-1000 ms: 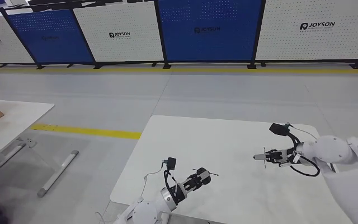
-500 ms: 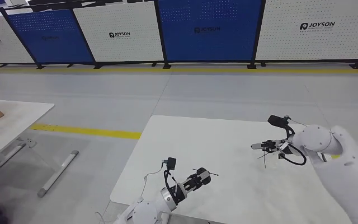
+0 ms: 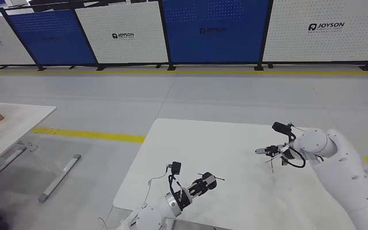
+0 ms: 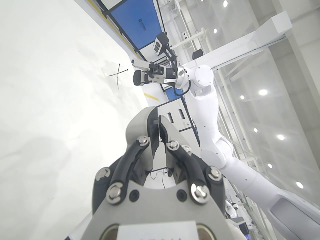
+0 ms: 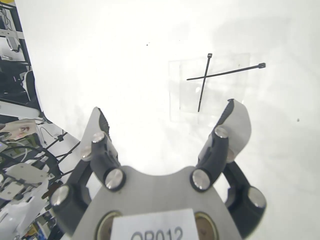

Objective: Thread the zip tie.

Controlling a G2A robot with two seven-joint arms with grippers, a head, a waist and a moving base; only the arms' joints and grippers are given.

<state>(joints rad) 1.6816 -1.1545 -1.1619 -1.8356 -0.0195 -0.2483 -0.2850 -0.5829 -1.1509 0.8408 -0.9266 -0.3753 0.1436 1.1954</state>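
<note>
Two black zip ties lie crossed on a clear plastic sheet on the white table. My right gripper hovers open just short of them, nothing between its fingers. In the top view this gripper is at the table's right side, with the crossed ties just below it. The left wrist view shows the same ties and the right gripper beside them. My left gripper stays near the table's front edge, shut on a thin black zip tie that sticks out sideways.
The table's front edge runs under my left arm. Grey floor with a yellow line lies to the left, and blue and white panels stand far behind.
My right arm has swung away from the front edge and its gripper has shifted slightly left, so the crossed ties show clear of it. The left arm has not moved.
</note>
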